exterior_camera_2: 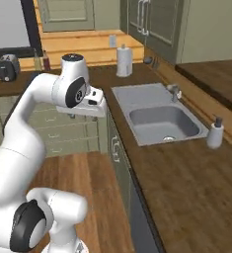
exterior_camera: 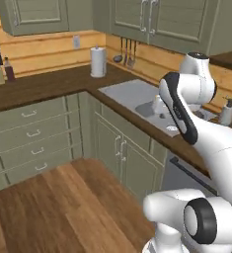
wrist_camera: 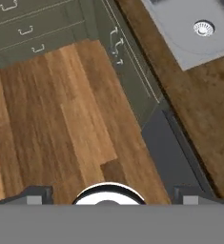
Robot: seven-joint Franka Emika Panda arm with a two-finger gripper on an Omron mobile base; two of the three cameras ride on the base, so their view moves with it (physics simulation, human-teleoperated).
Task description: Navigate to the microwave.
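Two base views are showing the sink and paper towel roll on the bench; hand view is showing floor. End effector fingers are sitting wide, holding nothing, at six o'clock

Soft, even light fills all three rendered views, with no hard shadows or glare. The dark brown wooden worktop and grey steel sink basin look slightly blurred and low in detail, while the warm plank floor appears evenly bright.
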